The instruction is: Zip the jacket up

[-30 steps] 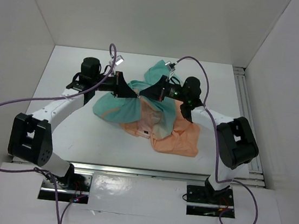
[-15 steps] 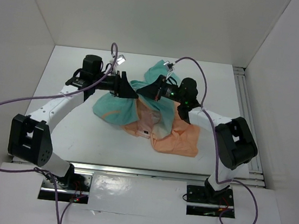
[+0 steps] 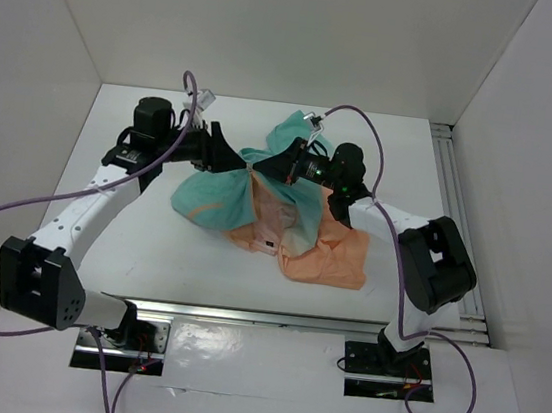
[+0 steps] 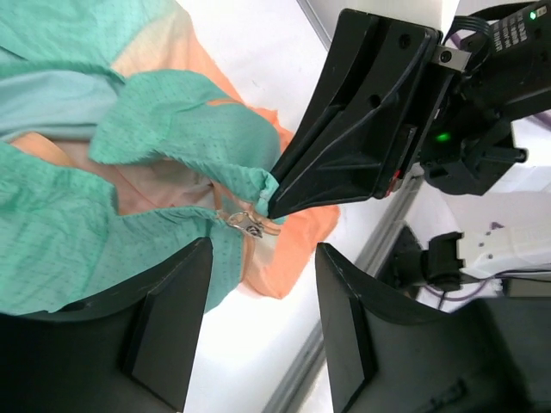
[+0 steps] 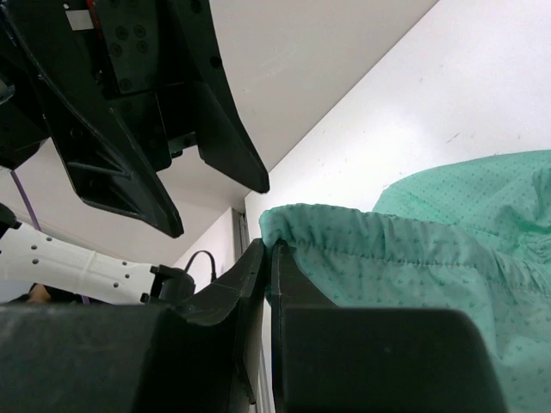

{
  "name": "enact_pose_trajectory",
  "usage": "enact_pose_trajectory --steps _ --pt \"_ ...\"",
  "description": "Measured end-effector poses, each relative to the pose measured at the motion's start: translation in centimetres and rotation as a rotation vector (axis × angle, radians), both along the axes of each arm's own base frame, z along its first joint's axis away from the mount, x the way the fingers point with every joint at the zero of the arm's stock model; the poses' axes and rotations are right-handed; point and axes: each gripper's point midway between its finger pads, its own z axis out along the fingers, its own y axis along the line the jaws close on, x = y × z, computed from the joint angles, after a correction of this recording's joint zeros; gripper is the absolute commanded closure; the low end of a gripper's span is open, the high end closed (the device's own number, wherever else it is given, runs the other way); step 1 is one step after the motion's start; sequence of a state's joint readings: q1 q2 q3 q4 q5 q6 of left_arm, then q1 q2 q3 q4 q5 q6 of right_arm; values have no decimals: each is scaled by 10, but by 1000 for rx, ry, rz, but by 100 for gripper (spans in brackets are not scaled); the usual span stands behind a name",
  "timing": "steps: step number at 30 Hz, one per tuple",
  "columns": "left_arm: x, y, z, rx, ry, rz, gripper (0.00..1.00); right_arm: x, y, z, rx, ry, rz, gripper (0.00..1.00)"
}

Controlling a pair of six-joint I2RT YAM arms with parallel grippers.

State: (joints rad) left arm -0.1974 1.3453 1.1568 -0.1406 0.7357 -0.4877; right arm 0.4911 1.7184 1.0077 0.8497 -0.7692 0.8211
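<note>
The jacket [image 3: 285,218] lies crumpled mid-table, teal-green at the back and peach-orange in front. My right gripper [image 3: 262,168] is shut on a gathered teal hem [image 5: 344,225], holding that edge up off the table. In the left wrist view the right gripper's fingers [image 4: 344,146] pinch the teal edge, and a small metal zipper pull [image 4: 248,224] hangs just under their tip. My left gripper [image 4: 263,254] faces that pull from close by. It is open, with nothing between its fingers [image 4: 168,318]. The left gripper [image 3: 233,161] stands just left of the right one.
A grey rail [image 3: 453,203] runs along the table's right side. White walls close in the left, back and right. Purple cables [image 3: 366,127] loop over both arms. Bare white table [image 3: 151,242] lies left of and in front of the jacket.
My left gripper has opened and drawn back slightly to the left, away from the right gripper's tip. The right gripper keeps its hold on the teal hem.
</note>
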Motion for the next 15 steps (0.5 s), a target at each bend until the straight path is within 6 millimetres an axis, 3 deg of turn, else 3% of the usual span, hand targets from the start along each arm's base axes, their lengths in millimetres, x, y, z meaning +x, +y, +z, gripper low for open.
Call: enact_pose_trajectory --steps 8,15 --pt "12 2 2 70 -74 -34 44 0 0 -1 -2 4 0 100" --pt "14 -2 -15 120 -124 -128 60 0 0 -1 -2 5 2 100"
